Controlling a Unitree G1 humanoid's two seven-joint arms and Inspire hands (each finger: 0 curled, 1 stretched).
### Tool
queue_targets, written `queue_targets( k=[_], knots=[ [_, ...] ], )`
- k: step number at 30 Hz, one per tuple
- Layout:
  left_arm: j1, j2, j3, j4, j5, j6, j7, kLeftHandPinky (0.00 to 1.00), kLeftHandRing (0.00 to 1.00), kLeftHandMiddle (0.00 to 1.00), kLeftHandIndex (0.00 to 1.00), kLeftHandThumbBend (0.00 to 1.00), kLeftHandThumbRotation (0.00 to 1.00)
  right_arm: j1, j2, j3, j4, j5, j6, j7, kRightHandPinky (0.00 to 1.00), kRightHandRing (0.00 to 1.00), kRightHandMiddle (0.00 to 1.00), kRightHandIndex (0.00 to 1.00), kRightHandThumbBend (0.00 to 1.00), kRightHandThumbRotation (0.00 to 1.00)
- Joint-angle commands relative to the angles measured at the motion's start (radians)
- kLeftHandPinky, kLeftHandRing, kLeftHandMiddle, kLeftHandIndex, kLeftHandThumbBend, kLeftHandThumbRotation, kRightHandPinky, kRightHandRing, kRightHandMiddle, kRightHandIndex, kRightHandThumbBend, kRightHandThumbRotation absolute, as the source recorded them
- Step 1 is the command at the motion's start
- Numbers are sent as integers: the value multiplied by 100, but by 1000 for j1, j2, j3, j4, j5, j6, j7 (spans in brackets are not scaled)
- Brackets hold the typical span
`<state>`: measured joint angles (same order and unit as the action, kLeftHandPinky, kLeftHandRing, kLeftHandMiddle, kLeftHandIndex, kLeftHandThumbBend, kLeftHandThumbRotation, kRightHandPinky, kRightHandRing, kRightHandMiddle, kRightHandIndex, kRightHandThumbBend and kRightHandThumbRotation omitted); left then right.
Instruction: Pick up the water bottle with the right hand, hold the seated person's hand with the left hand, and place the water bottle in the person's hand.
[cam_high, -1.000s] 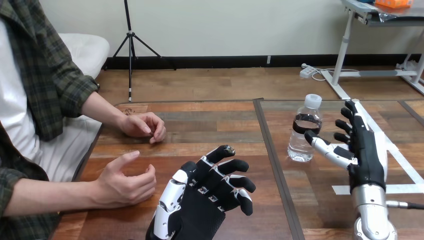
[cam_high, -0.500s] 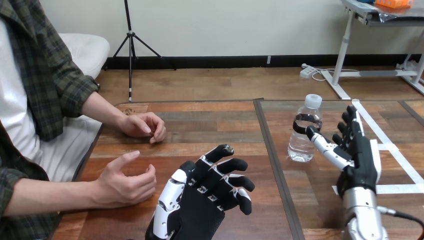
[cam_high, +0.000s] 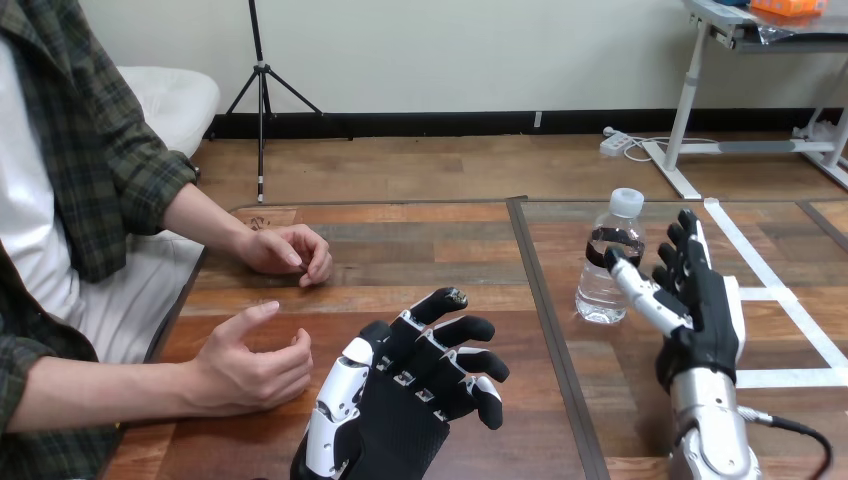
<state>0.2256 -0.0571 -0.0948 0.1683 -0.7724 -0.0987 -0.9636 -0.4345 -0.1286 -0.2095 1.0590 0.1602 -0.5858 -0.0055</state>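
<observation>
**Open hand at the bottle, nothing grasped yet**

My right hand (cam_high: 700, 310) stands upright over the right side of the table (cam_high: 420, 250), fingers straight and spread, released and holding nothing. The water bottle (cam_high: 603, 290) stands upright just to that hand's left, on its thumb side, with its cap on. My thumb (cam_high: 640, 290) reaches out toward the bottle's dark band, and I cannot tell whether it touches. My left hand (cam_high: 405, 400) hovers low over the table with its fingers loosely spread, gripping nothing. The person's nearer hand (cam_high: 250, 368) lies just to its left, loosely cupped and apart from it. The person's farther hand (cam_high: 288, 250) rests well ahead of my left hand, lightly closed.

The risk, as I judge it, sits at the thumb. The bottle is tall and narrow, and a push from the thumb before my fingers come round its far side could tip it over to the left or skid it out of reach. The clear plastic may also slip or buckle if I close too high, near the neck. On the other side, my left hand has not yet taken the person's hand. If I bring the bottle across to an unsteadied palm, it could roll off onto the table.
</observation>
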Motion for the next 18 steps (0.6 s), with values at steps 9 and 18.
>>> queue_targets(
  k=[9, 18],
  knots=[
    [-50, -57, 20, 0, 4, -19, -4, 39, 59, 67, 71, 0, 86, -129, -6, 5, -7, -43, -14, -33, 100, 100, 100, 100, 43, 0],
    [-39, -54, 17, -8, 2, -9, -4, 40, 59, 67, 70, 0, 86, -140, -9, 14, -5, -82, -7, -70, 100, 100, 100, 100, 45, 0]
  ],
)
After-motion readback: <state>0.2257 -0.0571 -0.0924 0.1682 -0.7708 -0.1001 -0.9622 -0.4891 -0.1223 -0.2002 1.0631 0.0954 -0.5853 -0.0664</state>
